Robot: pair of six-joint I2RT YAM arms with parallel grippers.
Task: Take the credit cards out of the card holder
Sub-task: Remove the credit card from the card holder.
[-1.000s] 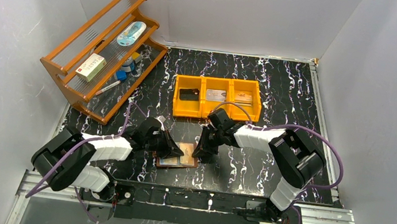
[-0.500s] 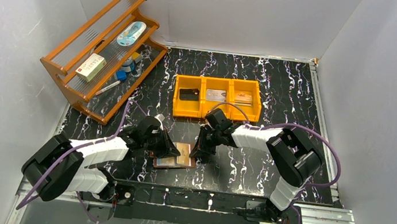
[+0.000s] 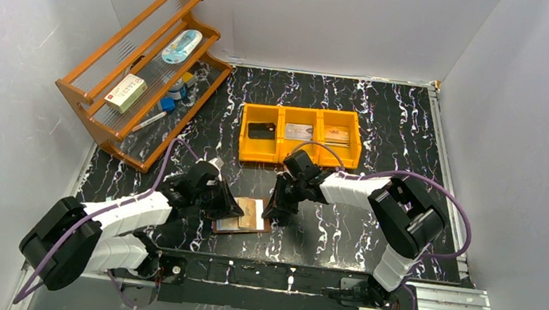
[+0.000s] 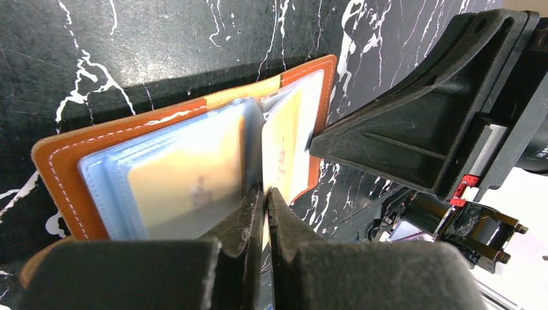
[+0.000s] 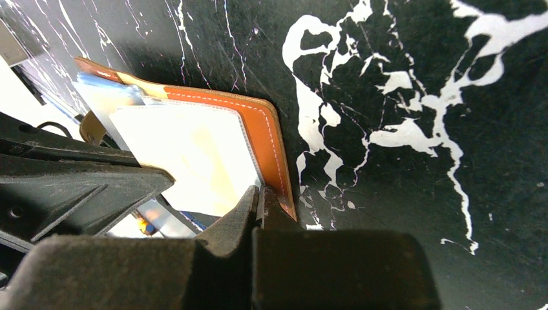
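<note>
Bracing | card holder [image 3: 247, 218] is being pinned open, apparently so cards [image 4: 181, 181] can be drawn | left gripper [image 4: 263, 197] clenched at its fold, right gripper [image 5: 257, 199] clenched at its right edge; pinch unclear.

The card holder [image 3: 245, 216] lies open near the front edge of the table [image 3: 388, 122], and it is closed in from two sides. The left gripper [image 3: 229, 207], its jaws pressed together, stands on the middle fold. The right gripper [image 3: 272, 214], also closed, touches the right edge. From the far side the way is free: a bare strip of table runs between the holder and the orange bin [image 3: 296, 159]. The wooden rack [image 3: 141, 77] takes the far left corner. To the right of the right arm the table is open up to the wall [image 3: 527, 156].
</note>
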